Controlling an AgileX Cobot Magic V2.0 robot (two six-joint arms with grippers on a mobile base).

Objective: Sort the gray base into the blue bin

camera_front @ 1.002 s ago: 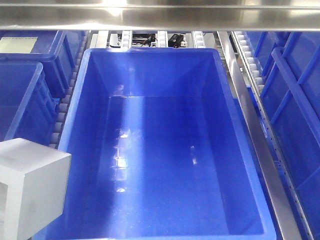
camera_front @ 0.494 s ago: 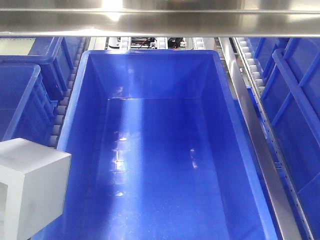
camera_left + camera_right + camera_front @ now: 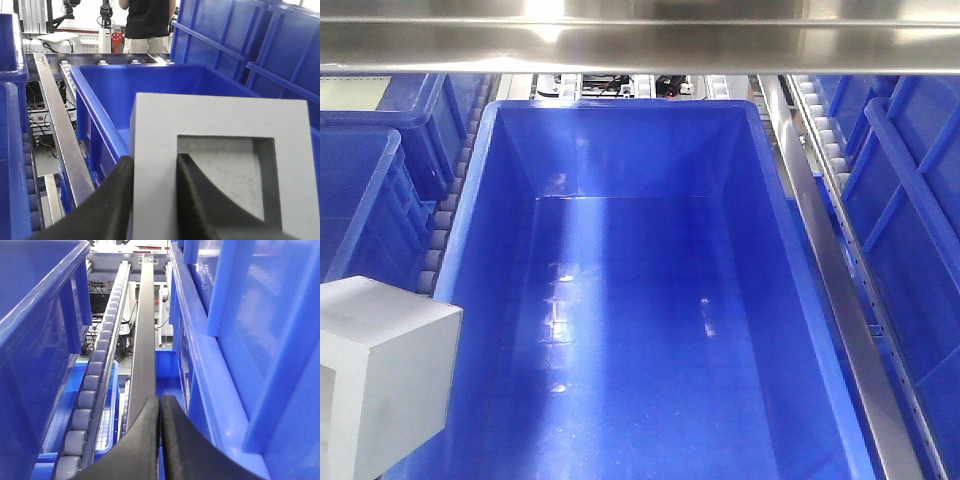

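One matte gray cube-like base (image 3: 220,170) with a square recessed window is clamped by its wall between the black fingers of the left gripper (image 3: 155,200), held at the near-left corner of the large glossy blue plastic bin (image 3: 470,210). The right gripper (image 3: 160,440) is pressed closed on nothing above a metal rail (image 3: 145,330).

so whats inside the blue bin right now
Nothing shows inside the blue bin: bare floor and walls. The gray base, held by the left hand, covers its near-left corner.

Glossy plastic blue bin (image 3: 650,300); gray base (image 3: 380,370) seemingly matte.
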